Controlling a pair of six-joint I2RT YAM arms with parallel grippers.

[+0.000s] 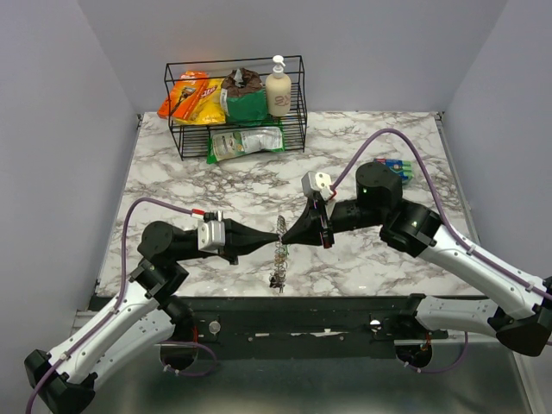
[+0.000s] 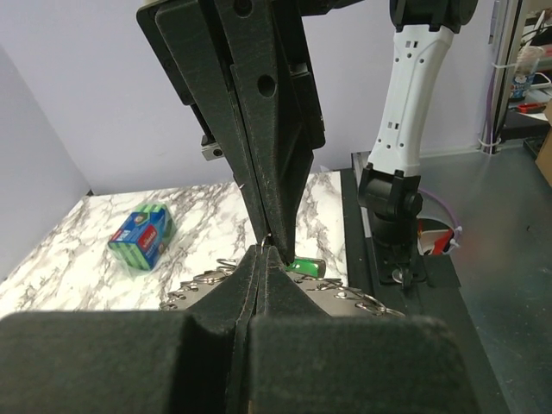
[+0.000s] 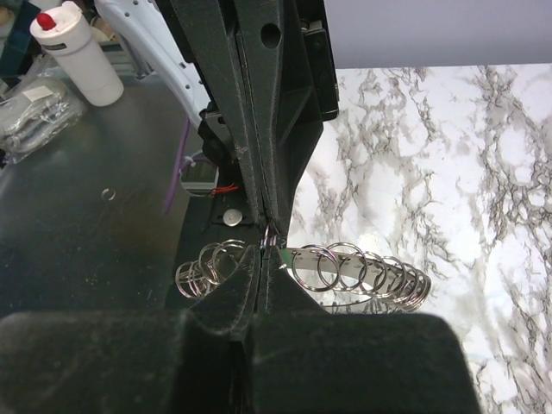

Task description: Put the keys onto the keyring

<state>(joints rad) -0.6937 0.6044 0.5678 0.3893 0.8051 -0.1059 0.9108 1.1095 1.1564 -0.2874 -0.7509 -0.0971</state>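
Note:
The keyring [image 1: 278,263], a flat grey metal ring hung with several small split rings, stands on edge above the table between my two grippers. My left gripper [image 1: 269,244] is shut on its rim; in the left wrist view its fingers [image 2: 241,285] are pressed together with the ring's plate [image 2: 362,297] on both sides. My right gripper [image 1: 287,239] meets it tip to tip from the other side and is shut. A green key [image 2: 306,267] sticks out beside that tip, and in the right wrist view the key [image 3: 283,256] shows as a sliver by the closed right gripper [image 3: 263,257]. Other keys are hidden.
A black wire basket [image 1: 297,95] with snack bags and a soap bottle stands at the back, with a green packet [image 1: 246,142] in front of it. A blue-green sponge pack [image 1: 398,168] lies at the right behind the right arm. The table's near edge is just below the keyring.

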